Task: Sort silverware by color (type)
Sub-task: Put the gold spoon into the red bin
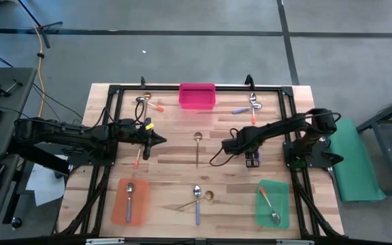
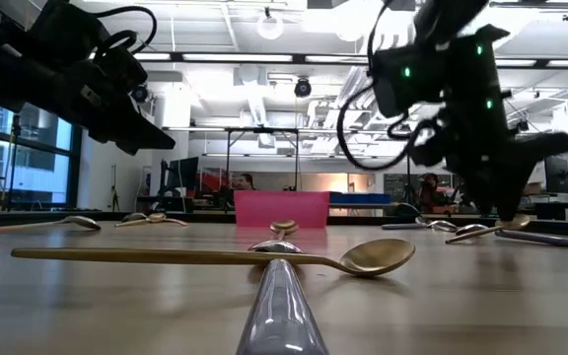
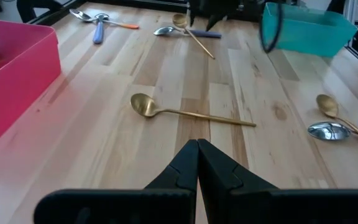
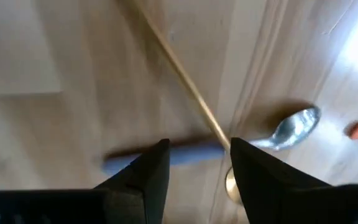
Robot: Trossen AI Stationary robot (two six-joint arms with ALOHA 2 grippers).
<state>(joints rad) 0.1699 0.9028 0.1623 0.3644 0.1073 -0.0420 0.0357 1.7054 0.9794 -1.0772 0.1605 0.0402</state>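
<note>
On the wooden table a bin sits at the middle of the far edge. Two spoons lie crossed just left of it, another pair to its right. One spoon lies alone at the table's centre. Along the near edge, a tray on the left holds one spoon, a tray on the right holds another, and two crossed spoons lie between the trays.
</note>
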